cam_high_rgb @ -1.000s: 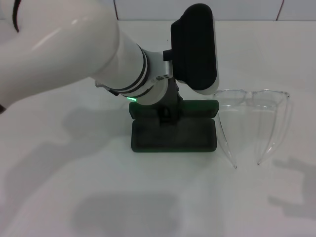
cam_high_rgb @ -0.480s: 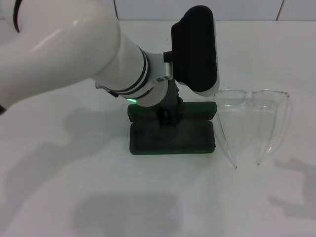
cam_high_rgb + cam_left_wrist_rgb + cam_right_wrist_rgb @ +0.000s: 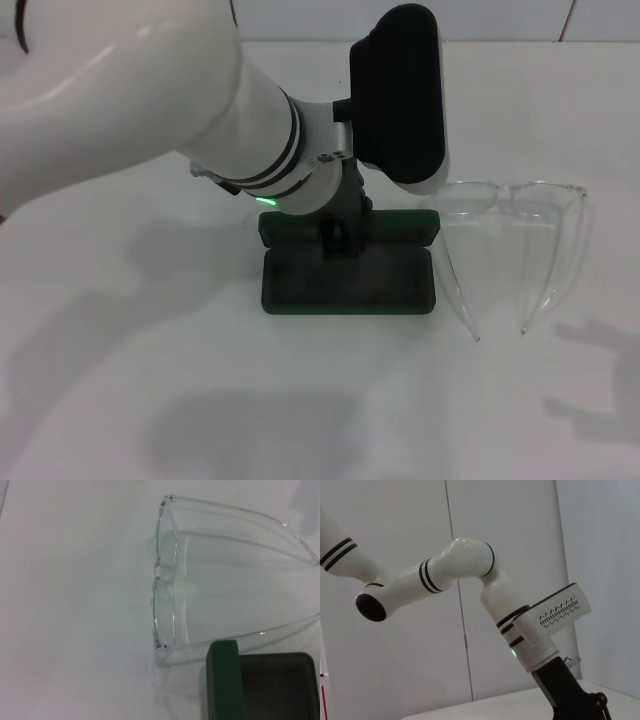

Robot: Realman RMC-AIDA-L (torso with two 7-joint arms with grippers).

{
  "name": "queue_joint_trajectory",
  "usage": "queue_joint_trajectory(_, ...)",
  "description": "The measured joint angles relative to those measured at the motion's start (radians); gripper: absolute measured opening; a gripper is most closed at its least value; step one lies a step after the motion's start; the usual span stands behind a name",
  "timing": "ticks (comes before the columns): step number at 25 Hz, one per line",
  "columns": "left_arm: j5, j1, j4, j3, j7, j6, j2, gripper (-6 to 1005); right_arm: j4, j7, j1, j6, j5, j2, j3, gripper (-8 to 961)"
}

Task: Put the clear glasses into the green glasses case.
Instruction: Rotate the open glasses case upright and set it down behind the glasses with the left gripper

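left gripper point(image 3: 340, 235): over the case's hinge edge, finger state can't tell
green glasses case point(image 3: 348, 278): open, mid surface point(image 3: 150, 400)
clear glasses point(image 3: 515, 205): just right of case, arms unfolded, bare surface around

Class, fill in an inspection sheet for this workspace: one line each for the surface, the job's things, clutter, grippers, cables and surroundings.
Surface: plain white table, bare apart from the job's things.
Job's things: dark green rectangular hinged glasses case lies open, dark lining showing, nothing inside; fully transparent plastic glasses rest on the table beside the case toward the robot's right, arms unfolded, outside the case.
Clutter: nothing seen.
Grippers: left gripper is down at the case's hinged back edge, whether it grips cannot be told; right gripper is not in view, its wrist camera faces the left arm from the side.
Cables: none seen.
Surroundings: white wall panels behind the table.
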Motion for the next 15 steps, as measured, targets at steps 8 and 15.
queue_joint_trajectory(8, -0.001, -0.002, 0.016, -0.001, -0.004, 0.017, 0.001, 260, 0.000, 0.001, -0.001, 0.000, 0.001, 0.000, 0.003, 782)
queue_joint_trajectory(15, -0.001, -0.002, 0.046, -0.003, -0.019, 0.048, 0.002, 241, 0.000, 0.002, -0.002, 0.000, -0.003, 0.001, 0.010, 779)
